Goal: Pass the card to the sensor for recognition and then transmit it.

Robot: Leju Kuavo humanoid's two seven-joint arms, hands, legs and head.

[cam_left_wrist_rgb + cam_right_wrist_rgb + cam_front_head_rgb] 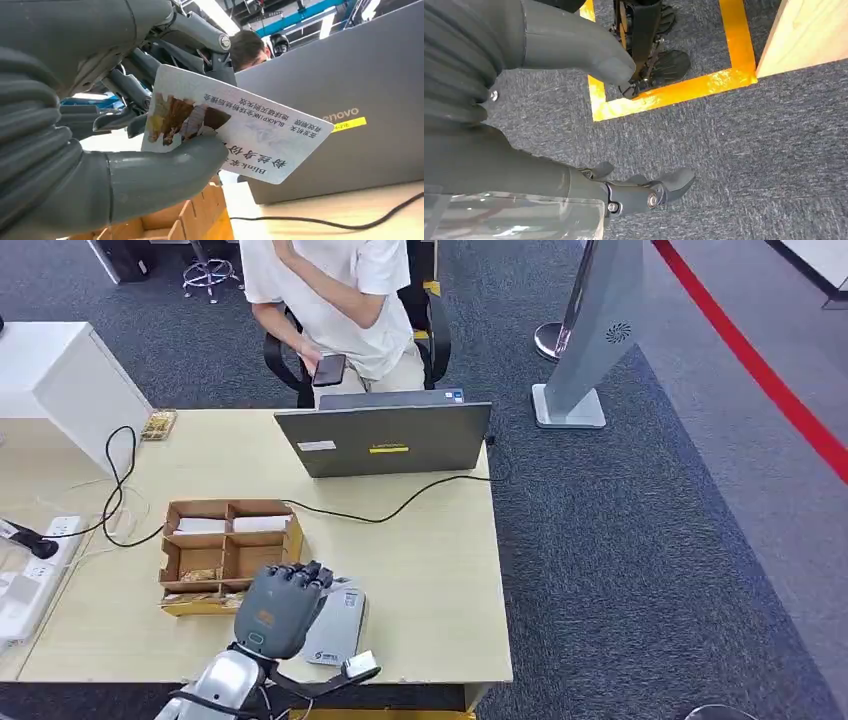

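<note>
My left hand (pixel 283 607) hovers over the near edge of the wooden table, above a grey card sensor (pixel 337 625). It pinches a white printed card (pixel 235 125) between thumb and fingers; the left wrist view has the card's picture and text side facing the camera. The hand hides most of the card in the head view. My right hand (pixel 574 100) hangs beside the table over the carpet, its fingers apart and holding nothing.
A cardboard divider box (pixel 228 550) with cards sits just left of the sensor. A grey laptop (pixel 385 435) stands at the table's far edge, its black cable (pixel 400 505) trailing across. A seated person (pixel 340 300) holds a phone behind it. Power strips (pixel 30 570) lie far left.
</note>
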